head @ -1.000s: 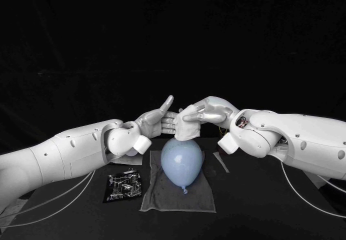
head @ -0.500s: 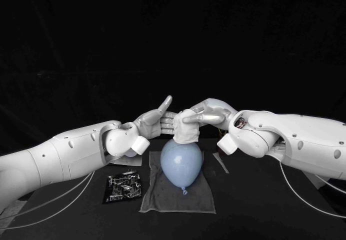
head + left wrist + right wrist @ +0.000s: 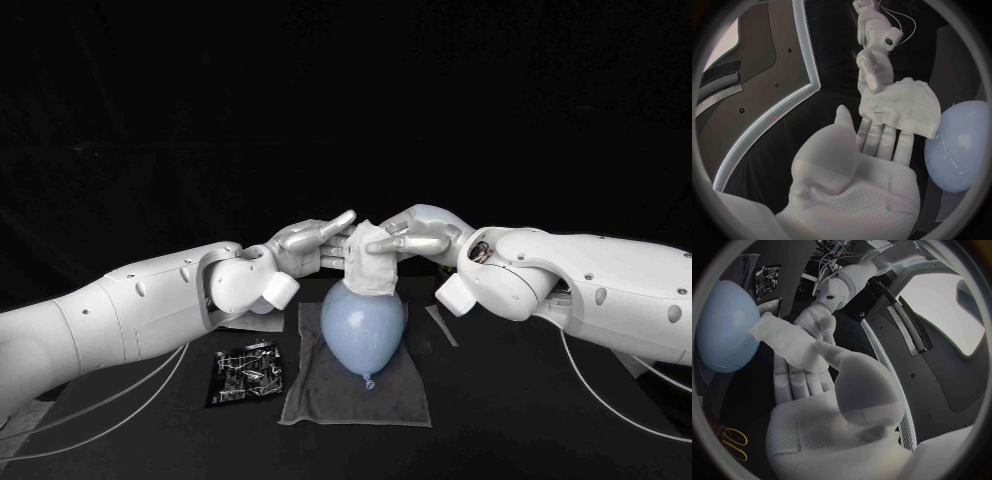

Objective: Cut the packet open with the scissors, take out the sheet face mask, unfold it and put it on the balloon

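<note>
- Packet (image 3: 245,372): flat on the table, left of the balloon (image 3: 364,322) and clear of it. Judged emptied, since the mask is out.
- Left hand (image 3: 306,250): raised above and left of the balloon's round end. It is released, with fingers stretched flat, thumb lifted and nothing grasped. Its fingertips reach the mask's side edge.
- Mask (image 3: 371,262): a folded white wad hanging just over the balloon's round end. Cannot tell whether its lower edge touches the balloon.
- Balloon: pale blue, lying on a grey cloth (image 3: 325,400), knot toward the robot.
- Right hand (image 3: 418,235): above and right of the balloon's round end, grasping the mask's upper part with the thumb pressed over it onto the fingers.
- Risk: unfolding is not yet done, and one hand carries the sheet. A left-hand pull without a firm pinch would likely slip off the layers. A hard pull could tear them or drag the wad out of the right hand's hold.
- Risk: the balloon looks loose, so a knock from the wad or a finger could roll it off the cloth.
</note>
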`<state>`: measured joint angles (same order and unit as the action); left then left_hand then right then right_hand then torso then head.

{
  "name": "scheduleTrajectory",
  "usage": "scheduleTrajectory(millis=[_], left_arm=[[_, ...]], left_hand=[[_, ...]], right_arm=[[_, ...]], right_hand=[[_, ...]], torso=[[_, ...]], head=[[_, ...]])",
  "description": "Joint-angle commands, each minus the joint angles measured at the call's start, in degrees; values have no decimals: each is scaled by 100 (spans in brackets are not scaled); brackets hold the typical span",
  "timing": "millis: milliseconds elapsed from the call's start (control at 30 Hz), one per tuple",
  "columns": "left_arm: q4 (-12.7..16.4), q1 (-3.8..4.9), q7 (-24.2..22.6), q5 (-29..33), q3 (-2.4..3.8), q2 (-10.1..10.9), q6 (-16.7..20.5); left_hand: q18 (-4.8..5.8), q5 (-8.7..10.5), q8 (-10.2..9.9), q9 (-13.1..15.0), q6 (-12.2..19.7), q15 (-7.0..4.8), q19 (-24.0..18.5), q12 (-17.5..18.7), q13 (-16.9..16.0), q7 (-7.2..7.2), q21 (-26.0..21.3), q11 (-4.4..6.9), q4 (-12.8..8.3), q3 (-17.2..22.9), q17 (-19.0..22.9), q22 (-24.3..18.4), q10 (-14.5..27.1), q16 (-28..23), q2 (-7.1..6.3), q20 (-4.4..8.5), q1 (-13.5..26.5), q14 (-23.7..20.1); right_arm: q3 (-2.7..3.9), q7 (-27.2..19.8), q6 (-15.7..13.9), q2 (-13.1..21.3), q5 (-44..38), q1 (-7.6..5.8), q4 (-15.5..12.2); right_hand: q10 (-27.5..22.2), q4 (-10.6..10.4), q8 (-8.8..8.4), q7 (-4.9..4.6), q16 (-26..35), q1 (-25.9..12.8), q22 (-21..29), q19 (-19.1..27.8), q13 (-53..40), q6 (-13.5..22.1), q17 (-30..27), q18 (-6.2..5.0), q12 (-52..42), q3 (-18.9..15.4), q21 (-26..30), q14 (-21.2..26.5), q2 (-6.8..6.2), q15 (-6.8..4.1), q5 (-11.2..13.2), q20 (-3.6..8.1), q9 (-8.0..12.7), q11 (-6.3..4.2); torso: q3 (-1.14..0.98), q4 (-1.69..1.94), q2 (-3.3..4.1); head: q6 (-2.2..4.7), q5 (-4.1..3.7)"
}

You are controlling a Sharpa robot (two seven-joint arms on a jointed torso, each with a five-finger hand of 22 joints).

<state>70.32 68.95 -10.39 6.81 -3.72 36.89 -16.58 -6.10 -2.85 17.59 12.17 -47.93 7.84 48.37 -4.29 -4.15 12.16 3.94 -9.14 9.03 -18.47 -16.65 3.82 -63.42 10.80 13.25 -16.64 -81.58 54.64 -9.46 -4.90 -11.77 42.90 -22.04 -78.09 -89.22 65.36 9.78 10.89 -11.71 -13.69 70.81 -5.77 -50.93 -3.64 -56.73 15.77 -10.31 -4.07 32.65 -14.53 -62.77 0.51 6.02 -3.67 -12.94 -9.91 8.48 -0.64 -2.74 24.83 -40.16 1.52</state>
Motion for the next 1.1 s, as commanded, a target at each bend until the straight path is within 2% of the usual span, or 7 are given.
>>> scheduleTrajectory(millis=[33, 100, 167, 667, 800, 933, 1100], left_arm=[[26, 23, -179, -54, 24, -8, -145], [25, 23, -163, -95, 24, -10, -201], [23, 23, -151, -120, 24, -11, -242], [20, 23, -186, -190, 24, 0, -196], [6, 23, -199, -283, 24, 3, -155], [-1, 23, -208, -441, 24, 3, -70], [2, 24, -173, -671, 24, -15, 26]], left_hand=[[-121, 11, 17, 21, -114, -32, 72, 15, -12, -42, 22, 15, -160, -8, -51, 3, -65, 38, -72, -2, -307, 96], [-132, 13, 31, 26, -171, -45, 86, 9, -15, -57, 11, 27, -202, -54, -77, -1, -100, 43, -110, -4, -417, 117], [-139, 13, 46, 32, -228, -56, 95, 11, -15, -85, 4, 42, -227, -100, -97, -3, -118, 46, -138, -4, -496, 130], [-175, 13, -8, 13, -286, -64, 156, 35, -9, -47, -11, 30, -193, -522, -223, -6, -164, 61, -309, -6, -653, 200], [-179, 10, -18, 14, -311, -76, 160, 30, -11, -65, -16, 47, -309, -539, -278, -7, -174, 61, -232, -6, -941, 204], [-183, 5, -50, 3, -318, -75, 165, 60, 19, -91, -17, 54, -631, -470, -328, -7, -67, 30, -121, -5, -1543, 149], [-191, 5, -66, -8, -354, -67, 176, 56, 34, -91, -15, 43, -759, -517, -361, -7, -17, 32, -38, -5, -1779, 129]], right_arm=[[-16, 83, -257, 13, -22, 24, 17], [-16, 129, -380, 10, -32, 25, 27], [-16, 183, -471, 4, -65, 26, 37], [-17, 382, -734, 13, -229, 42, 36], [-16, 383, -731, 23, -238, 45, 30], [-16, 386, -704, 29, -242, 48, 22], [-16, 378, -693, 17, -241, 56, 20]], right_hand=[[296, 8, 167, 62, -115, 215, -111, -192, -17, -205, 106, -20, -71, 21, -219, -237, 183, -94, 56, 94, -107, -102], [479, 11, 237, 123, -168, 302, -212, -259, -20, -265, 166, -11, -98, 63, -391, -370, 332, -161, 72, 178, -174, -165], [590, 16, 288, 154, -186, 302, -332, -238, -11, -284, 222, 11, -67, 76, -575, -448, 364, -195, 95, 238, -243, -198], [782, 46, 427, 198, -171, 266, -717, 27, -6, -252, 389, 60, 37, 129, -1113, -553, 361, -240, 90, 327, -460, -244], [786, 49, 436, 199, -165, 263, -749, 56, -6, -246, 403, 62, 38, 139, -1157, -555, 359, -241, 90, 330, -478, -245], [786, 49, 436, 199, -165, 263, -749, 56, -6, -246, 403, 62, 38, 139, -1157, -555, 359, -241, 90, 330, -478, -245], [790, 56, 456, 200, -150, 256, -819, 123, -5, -233, 432, 67, 42, 165, -1250, -557, 353, -242, 90, 334, -516, -246]], torso=[[-3, -1, -2], [-2, -3, -1], [-2, -3, -1], [-2, -3, 0], [-3, -3, -1], [-1, -2, -1], [-3, 0, -1]], head=[[-9, 4], [-11, 6], [-13, 6], [-23, -8], [-15, -15], [-17, -16], [-20, -15]])
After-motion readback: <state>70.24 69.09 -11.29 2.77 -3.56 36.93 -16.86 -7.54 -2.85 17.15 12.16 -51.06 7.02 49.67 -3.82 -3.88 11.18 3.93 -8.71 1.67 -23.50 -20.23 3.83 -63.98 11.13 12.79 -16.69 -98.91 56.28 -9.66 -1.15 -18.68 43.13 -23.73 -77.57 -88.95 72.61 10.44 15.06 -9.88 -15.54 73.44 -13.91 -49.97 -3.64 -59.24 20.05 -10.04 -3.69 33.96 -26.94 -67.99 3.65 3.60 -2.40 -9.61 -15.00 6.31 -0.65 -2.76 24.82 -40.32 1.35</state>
